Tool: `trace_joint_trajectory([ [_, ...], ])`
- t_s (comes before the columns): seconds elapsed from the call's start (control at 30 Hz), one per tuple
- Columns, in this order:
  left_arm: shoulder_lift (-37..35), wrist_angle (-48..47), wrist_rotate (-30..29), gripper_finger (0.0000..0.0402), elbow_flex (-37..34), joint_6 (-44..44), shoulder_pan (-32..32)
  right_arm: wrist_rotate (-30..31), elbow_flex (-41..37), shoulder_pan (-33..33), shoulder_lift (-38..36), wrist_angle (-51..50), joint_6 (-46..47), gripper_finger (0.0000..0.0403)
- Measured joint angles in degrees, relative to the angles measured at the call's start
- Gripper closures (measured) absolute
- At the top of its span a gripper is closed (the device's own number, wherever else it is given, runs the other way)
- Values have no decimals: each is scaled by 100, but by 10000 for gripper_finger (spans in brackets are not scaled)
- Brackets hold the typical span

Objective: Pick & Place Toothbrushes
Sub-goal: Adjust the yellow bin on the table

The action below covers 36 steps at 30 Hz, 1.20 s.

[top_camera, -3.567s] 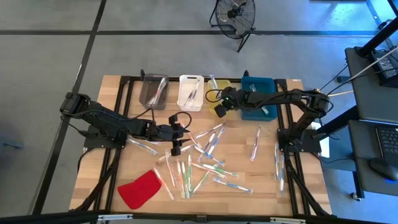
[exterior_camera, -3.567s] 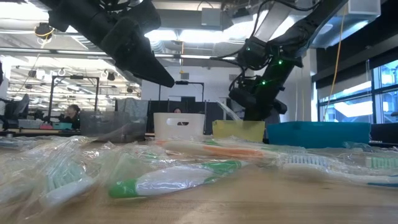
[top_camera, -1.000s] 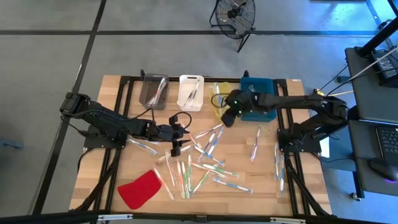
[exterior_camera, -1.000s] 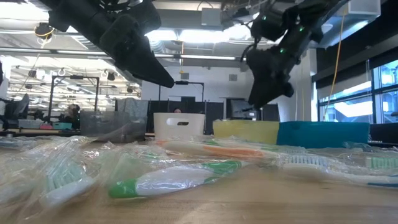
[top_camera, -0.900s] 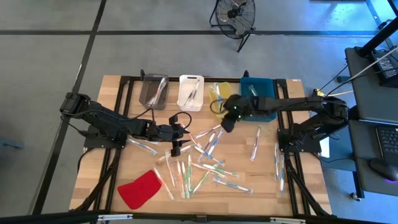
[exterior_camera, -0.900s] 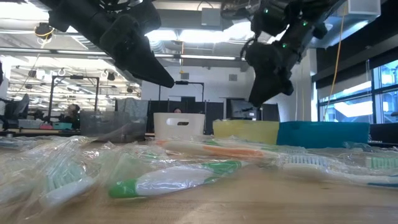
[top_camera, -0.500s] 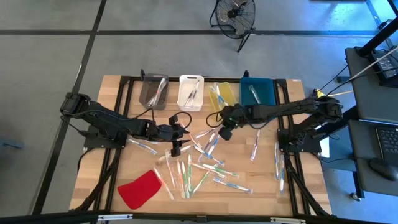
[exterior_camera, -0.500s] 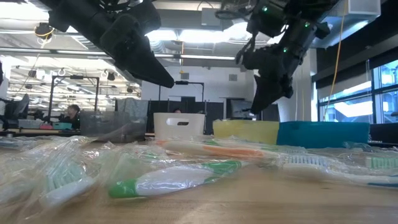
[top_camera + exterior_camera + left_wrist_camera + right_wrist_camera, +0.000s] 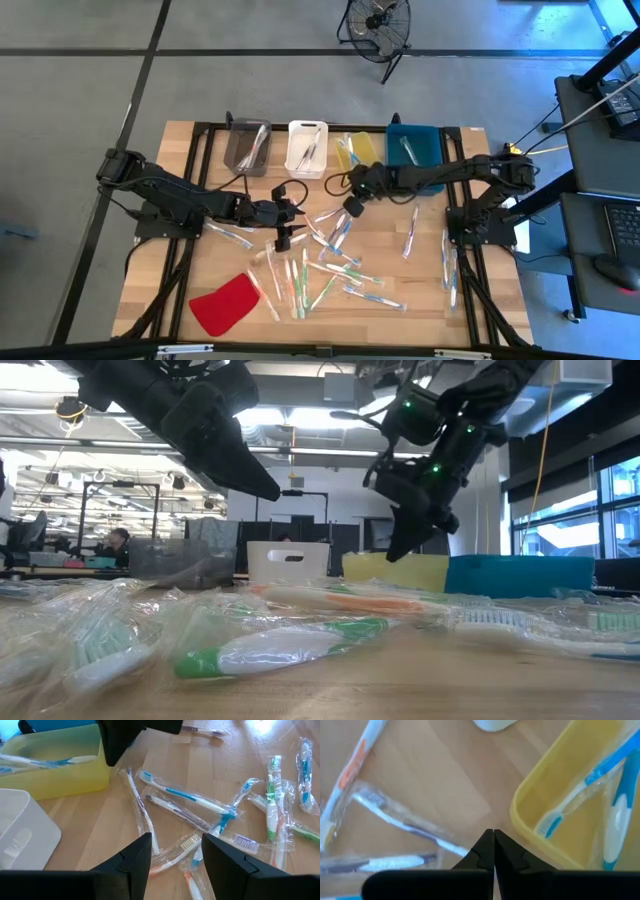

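From above, my right pincer hung over the bench, just off the yellow bin, while the toothbrushes lay scattered beyond it, likely awaiting sorting. At bench height it pointed down, empty. My left pincer waited with fingers parted over wrapped brushes, holding nothing. Past my right wrist the fingers were pressed together on nothing, a wrapped brush just ahead. I read no writing.

Bare wooden tabletop lies open along the left edge. Wrapped plastic toothbrushes clutter the centre. A row of rectangular coloured bins blocks the far edge; a flat red cloth-like piece occupies the near-left corner.
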Motion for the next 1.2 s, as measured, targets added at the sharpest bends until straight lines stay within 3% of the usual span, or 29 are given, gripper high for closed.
trace_joint_trajectory([
  [0.8,0,6,0,233,0,-43,0,-212,0,-438,12,431,-73,400],
  [0.93,0,6,0,233,0,-48,0,-322,0,-387,-257,201,-67,401],
  [1.2,0,9,0,233,0,-48,0,18,0,-547,-682,189,-17,401],
])
